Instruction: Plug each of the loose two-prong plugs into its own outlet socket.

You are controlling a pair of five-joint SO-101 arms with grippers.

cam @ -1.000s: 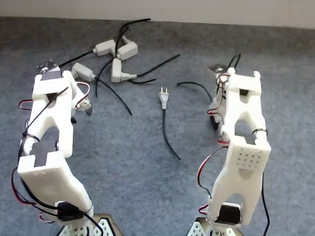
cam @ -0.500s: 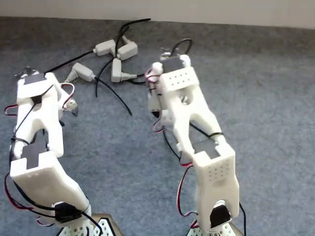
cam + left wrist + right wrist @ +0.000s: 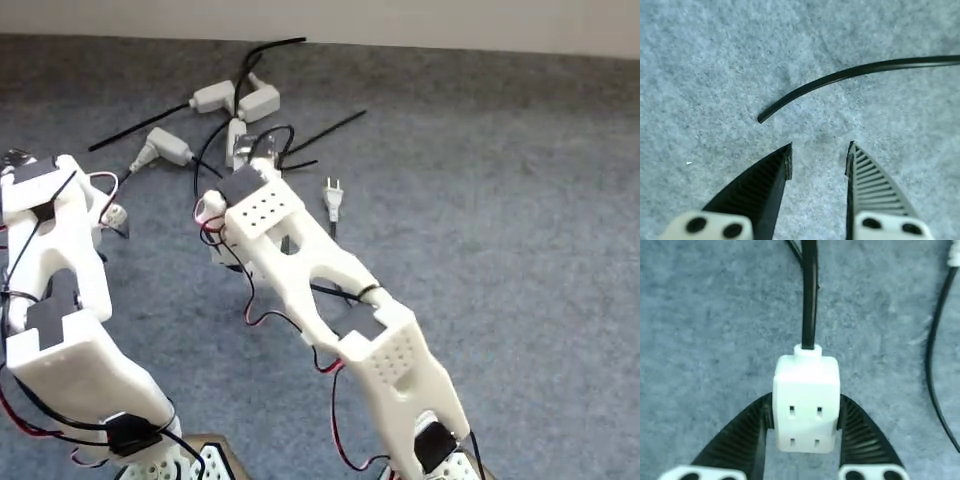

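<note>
My right gripper (image 3: 805,407) is shut on a white outlet socket (image 3: 806,395), one finger on each side, slots facing the camera. Its black cord (image 3: 809,295) runs straight away over the carpet. In the high view the right arm (image 3: 255,210) leans across the table's middle towards the left. A loose two-prong plug (image 3: 333,197) lies just right of that arm, its cord passing under it. My left gripper (image 3: 817,160) hangs open over bare carpet, close to the cut end of a black cable (image 3: 850,75). In the high view it sits at the far left (image 3: 112,217).
Several white plug and socket pieces lie at the back: two joined blocks (image 3: 238,98), one piece (image 3: 165,148) to the left, one (image 3: 236,130) just beyond the right arm. Black cords (image 3: 320,130) trail among them. Grey carpet (image 3: 500,230) covers the right side.
The right arm has swung from the right side across the loose plug to left of centre, carrying the socket. The left arm has shifted left.
</note>
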